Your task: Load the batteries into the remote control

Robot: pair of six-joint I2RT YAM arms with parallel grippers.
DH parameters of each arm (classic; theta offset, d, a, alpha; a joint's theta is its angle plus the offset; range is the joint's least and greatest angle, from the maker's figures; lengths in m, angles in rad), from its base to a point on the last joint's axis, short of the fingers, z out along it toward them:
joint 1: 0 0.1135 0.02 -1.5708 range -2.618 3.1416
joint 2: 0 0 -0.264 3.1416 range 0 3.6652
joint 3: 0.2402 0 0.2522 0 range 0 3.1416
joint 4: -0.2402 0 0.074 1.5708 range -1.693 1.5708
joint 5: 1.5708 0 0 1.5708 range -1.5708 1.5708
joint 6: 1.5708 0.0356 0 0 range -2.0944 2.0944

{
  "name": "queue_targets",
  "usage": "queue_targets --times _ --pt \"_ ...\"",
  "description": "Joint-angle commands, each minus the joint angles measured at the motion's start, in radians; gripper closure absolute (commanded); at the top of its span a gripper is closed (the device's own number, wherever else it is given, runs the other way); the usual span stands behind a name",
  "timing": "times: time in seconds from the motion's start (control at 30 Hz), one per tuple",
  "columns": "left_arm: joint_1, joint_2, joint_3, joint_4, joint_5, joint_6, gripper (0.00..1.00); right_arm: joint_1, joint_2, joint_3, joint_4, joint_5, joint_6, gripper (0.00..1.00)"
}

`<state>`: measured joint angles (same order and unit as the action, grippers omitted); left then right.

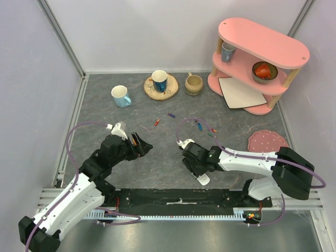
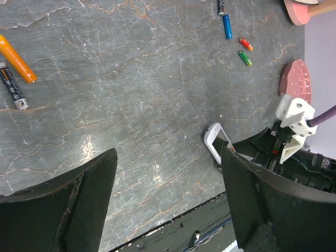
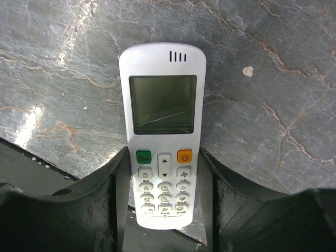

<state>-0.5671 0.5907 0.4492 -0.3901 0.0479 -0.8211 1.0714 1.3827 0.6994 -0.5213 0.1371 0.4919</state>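
Your right jaws straddle the remote at its button end, face up on the counter. I cannot tell whether they pinch it. Left jaws gape empty. Lifted from that end, it may pivot and slip. Some batteries lie close together.

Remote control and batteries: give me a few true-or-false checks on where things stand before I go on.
1. The remote control lies with its screen and buttons facing up. True.
2. The right gripper holds it in the air. False: it lies on the table, with the fingers on either side and gaps showing.
3. The left gripper is open and empty. True.
4. No batteries are loose on the table. False: an orange battery, a dark battery and a blue battery lie there.
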Motion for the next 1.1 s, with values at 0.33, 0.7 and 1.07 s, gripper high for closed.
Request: queue_targets --times 0.33,0.7,1.07 --pt "0.001 -0.127 0.114 -0.159 -0.296 -0.019 0.16 0.007 0.037 0.247 0.162 0.170 0.321 0.58" --pt "0.001 -0.204 0.140 -0.266 -0.451 -0.110 0.20 -0.002 0.386 0.483 0.167 0.272 0.629 0.57" --pt "0.001 -0.215 0.129 -0.282 -0.467 -0.116 0.21 -0.014 0.515 0.594 0.121 0.248 0.738 0.36"
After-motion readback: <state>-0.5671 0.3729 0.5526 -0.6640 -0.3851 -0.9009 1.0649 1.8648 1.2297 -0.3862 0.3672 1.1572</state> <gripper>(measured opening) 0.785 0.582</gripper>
